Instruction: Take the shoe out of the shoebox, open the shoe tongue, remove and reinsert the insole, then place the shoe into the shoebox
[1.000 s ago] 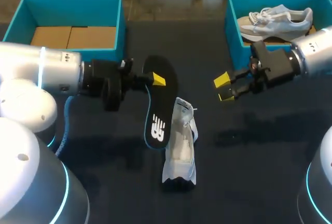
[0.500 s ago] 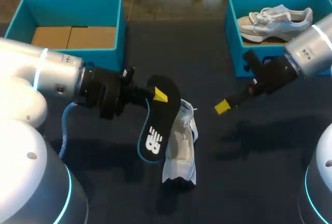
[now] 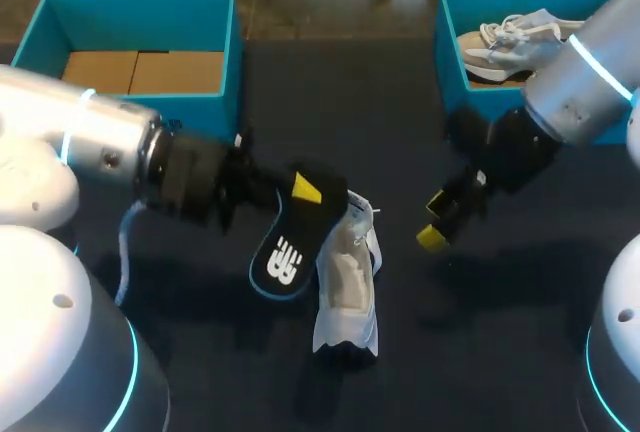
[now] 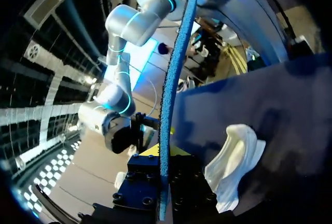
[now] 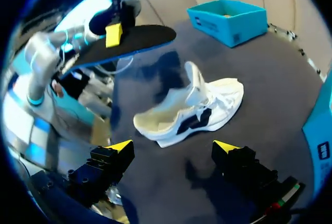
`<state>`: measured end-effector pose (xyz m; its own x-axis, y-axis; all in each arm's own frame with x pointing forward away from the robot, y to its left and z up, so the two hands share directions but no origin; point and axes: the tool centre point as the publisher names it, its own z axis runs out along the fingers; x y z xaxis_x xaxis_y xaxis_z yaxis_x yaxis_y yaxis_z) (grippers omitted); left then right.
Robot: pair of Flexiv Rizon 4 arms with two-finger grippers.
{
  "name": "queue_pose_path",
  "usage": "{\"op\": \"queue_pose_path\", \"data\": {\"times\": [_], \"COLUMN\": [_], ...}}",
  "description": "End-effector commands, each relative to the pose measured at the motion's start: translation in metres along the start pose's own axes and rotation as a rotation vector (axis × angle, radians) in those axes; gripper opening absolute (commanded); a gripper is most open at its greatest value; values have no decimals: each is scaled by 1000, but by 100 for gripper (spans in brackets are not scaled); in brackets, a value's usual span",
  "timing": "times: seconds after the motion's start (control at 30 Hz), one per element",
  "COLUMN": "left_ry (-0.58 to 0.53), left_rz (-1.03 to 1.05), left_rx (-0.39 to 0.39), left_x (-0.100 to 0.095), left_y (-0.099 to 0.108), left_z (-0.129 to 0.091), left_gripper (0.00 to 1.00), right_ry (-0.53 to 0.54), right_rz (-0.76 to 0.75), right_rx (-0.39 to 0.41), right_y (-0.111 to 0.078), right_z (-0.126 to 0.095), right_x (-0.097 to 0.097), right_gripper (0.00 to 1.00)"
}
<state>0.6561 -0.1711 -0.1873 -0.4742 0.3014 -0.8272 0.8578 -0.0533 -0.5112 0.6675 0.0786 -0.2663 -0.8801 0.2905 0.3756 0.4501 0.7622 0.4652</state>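
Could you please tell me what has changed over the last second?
The left gripper, shut on the insole, carried it toward the shoe and tilted it. The right gripper, open, swung down and in toward the shoe. The shoe, the left box and the right box stayed put.

Insole: we note smooth matt black top; rim, in left wrist view, coarse porous blue foam. Shoe: white woven cloth, matt, soft-looking; dark panels on side in right wrist view. Left shoebox: matt teal card walls, bare brown cardboard floor. Table: dark matt cover, cloth-like. Our left arm: smooth glossy silver-white shell. Right gripper: matt black body, fingertips flat yellow, plastic-looking.
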Motion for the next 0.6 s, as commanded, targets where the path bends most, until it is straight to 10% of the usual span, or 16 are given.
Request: {"op": "queue_pose_path", "data": {"times": [0.03, 0.6], "left_ry": [-9, -56], "left_rz": [-331, -459], "left_rx": [53, 149], "left_x": [16, 42], "left_y": [-20, -25], "left_z": [4, 22], "left_gripper": [0, 0], "right_ry": [-94, -151], "right_rz": [-231, -365], "right_rx": [119, 210], "right_y": [-23, -21], "right_z": [7, 30], "right_x": [7, 13], "right_gripper": [100, 100]}}
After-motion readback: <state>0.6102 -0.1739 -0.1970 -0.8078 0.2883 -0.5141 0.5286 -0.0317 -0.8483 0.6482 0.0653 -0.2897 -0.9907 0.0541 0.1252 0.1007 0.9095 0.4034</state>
